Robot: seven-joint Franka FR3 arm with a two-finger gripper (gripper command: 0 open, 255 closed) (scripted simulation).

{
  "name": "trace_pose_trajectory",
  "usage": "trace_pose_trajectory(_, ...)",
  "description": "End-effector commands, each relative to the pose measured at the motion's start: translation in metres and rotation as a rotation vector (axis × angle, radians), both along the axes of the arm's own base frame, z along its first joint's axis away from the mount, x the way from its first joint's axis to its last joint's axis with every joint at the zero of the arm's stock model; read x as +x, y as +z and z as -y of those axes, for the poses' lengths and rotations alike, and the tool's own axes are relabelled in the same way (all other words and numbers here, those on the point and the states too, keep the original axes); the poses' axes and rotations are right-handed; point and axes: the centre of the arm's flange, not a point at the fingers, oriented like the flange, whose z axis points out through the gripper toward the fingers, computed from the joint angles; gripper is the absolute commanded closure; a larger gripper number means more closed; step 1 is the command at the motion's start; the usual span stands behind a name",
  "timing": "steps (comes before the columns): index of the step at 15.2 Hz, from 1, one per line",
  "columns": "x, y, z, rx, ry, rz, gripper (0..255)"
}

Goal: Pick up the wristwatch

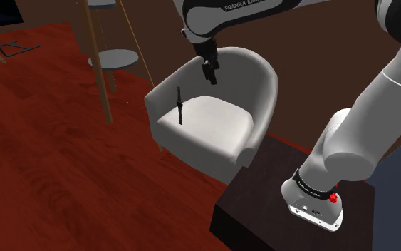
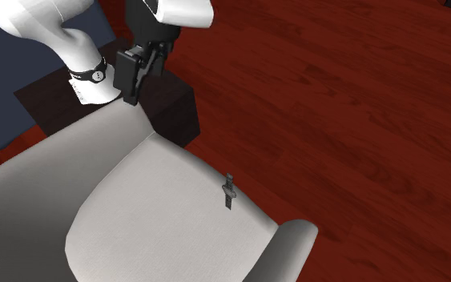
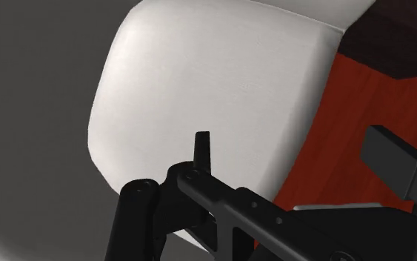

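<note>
A dark wristwatch (image 1: 180,105) stands on edge on the white armchair's seat cushion (image 1: 209,121), at the cushion's front edge. In the second exterior view the wristwatch (image 2: 228,192) lies at the cushion's edge towards that view's right. My black gripper (image 1: 209,74) hangs open above the back of the seat, up and to the right of the watch, holding nothing. It hovers over the chair's back rim (image 2: 129,90) in the second exterior view. In the wrist view its fingers (image 3: 201,148) stand apart over the seat cushion (image 3: 214,74) and the floor.
The armchair (image 1: 259,85) stands on a red-brown wooden floor (image 1: 49,157), close to my dark stand (image 1: 263,207). A wooden-legged rack with round shelves (image 1: 113,58) stands beside the chair on the shoulder view's left. A dark wall runs behind the chair.
</note>
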Motion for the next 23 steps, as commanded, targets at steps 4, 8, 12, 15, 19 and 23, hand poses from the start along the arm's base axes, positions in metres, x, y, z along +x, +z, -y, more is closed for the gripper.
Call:
trace_pose_trajectory(4, 0.059, -0.046, -0.019, -0.106, 0.143, -0.085, 0)
trace_pose_trajectory(8, 0.099, -0.088, -0.038, -0.189, 0.255, -0.153, 0)
trace_pose_trajectory(12, 0.134, -0.135, -0.057, -0.273, 0.368, -0.220, 0)
trace_pose_trajectory(15, 0.157, -0.172, -0.071, -0.336, 0.452, -0.271, 0)
trace_pose_trajectory(19, 0.182, -0.225, -0.089, -0.418, 0.563, -0.337, 0)
trace_pose_trajectory(23, 0.182, -0.246, -0.089, -0.418, 0.563, -0.337, 0)
